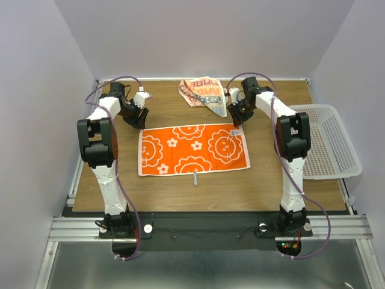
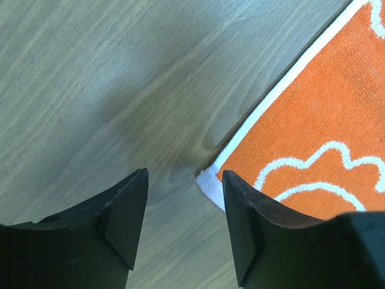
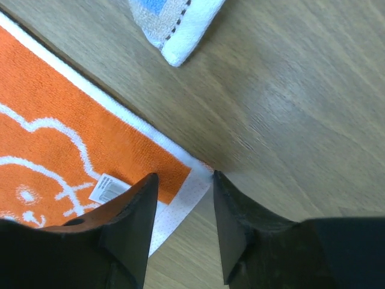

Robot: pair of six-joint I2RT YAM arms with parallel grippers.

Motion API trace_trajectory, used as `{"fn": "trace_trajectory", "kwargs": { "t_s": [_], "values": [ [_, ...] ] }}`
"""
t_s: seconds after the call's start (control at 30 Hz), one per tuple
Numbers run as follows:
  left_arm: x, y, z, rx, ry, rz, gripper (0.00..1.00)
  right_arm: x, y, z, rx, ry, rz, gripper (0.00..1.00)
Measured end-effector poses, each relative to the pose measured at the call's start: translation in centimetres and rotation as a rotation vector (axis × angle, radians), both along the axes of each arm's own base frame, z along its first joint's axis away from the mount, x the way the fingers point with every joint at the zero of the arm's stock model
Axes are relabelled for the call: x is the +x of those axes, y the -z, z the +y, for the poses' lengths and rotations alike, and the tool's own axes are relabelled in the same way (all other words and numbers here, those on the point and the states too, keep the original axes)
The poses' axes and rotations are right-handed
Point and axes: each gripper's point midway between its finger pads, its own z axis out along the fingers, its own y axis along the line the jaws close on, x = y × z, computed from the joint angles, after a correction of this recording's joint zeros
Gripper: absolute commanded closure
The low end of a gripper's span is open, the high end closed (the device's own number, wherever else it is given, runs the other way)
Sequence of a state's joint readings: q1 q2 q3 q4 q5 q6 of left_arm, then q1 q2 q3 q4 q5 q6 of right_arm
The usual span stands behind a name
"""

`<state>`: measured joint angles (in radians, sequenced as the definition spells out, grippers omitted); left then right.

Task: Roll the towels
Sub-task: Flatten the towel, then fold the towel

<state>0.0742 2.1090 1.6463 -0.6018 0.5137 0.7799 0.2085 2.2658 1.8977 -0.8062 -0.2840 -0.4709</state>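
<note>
Operator: Now, how did the left gripper stand?

Technician: Its jaws stood apart with nothing held. It sat at the far left corner of the orange towel. In the left wrist view, bare table showed through most of the gap. The towel's white corner lay flat just beside the inner face of the finger on the towel side.

Operator: And the right gripper?

Technician: Its jaws were also apart and gripped nothing. It sat at the far right corner of the same towel. The white border of that corner lay flat in the gap between the fingers. A small sewn label lay just inside the corner, beside one finger.

Operator: Where were the task items?

Technician: The orange towel lay spread flat at mid-table, long side running left to right, with no visible folds. The second towel lay crumpled near the table's far edge, close to the right gripper. A strip of bare wood separated it from the orange towel's far edge.

Operator: What room was there around the edges?

Technician: Open wood ran along the towel's left edge and its near edge. A small metal piece lay just off the near edge, near its middle. The white basket sat at the table's right side, well apart from the towel, behind the right arm.
</note>
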Motion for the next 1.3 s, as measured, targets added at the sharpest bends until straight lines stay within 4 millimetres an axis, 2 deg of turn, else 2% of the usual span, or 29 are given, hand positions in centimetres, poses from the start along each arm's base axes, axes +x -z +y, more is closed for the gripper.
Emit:
{"fn": "trace_trajectory", "kwargs": {
  "t_s": [0.13,0.33,0.4,0.43,0.5,0.53,0.7,0.73,0.87,1.1,1.23,1.3],
  "values": [
    [0.0,0.4,0.0,0.0,-0.006,0.01,0.37,-0.2,0.9,0.1,0.001,-0.012,0.019,0.69],
    [0.0,1.4,0.0,-0.001,-0.007,0.029,0.39,-0.2,1.0,-0.1,0.006,-0.011,0.023,0.89],
    [0.0,1.6,0.0,-0.002,-0.006,0.034,0.4,-0.2,1.0,-0.1,0.006,-0.011,0.022,0.98],
    [0.1,1.6,0.0,-0.003,-0.006,0.033,0.44,-0.2,1.0,-0.1,0.006,-0.011,0.023,1.0],
    [0.1,1.6,0.0,-0.002,-0.006,0.033,0.48,-0.2,1.0,-0.1,0.007,-0.009,0.023,0.99],
    [0.1,1.6,0.0,-0.003,-0.006,0.033,0.54,-0.2,1.0,-0.2,0.006,-0.009,0.023,0.99],
    [0.1,1.7,-0.1,-0.012,-0.006,0.036,0.75,-0.2,1.0,-0.2,0.011,-0.008,0.024,1.0],
    [0.0,1.8,-0.3,-0.018,-0.005,0.041,0.85,-0.2,1.0,-0.2,0.013,-0.008,0.024,1.0],
    [-0.2,1.7,-0.6,-0.038,0.004,0.045,1.0,-0.2,1.0,-0.1,0.019,-0.004,0.027,1.0],
    [-0.3,1.5,-0.9,-0.057,0.01,0.048,1.0,-0.2,0.7,0.1,0.034,0.008,0.035,0.99],
    [-0.5,0.9,-1.1,-0.062,0.013,0.047,1.0,0.4,-0.6,0.4,0.052,0.016,0.015,0.99],
    [-0.6,-0.1,-1.1,-0.063,0.014,0.032,1.0,0.6,-1.7,0.5,0.061,0.015,-0.009,0.99]
  ]
}}
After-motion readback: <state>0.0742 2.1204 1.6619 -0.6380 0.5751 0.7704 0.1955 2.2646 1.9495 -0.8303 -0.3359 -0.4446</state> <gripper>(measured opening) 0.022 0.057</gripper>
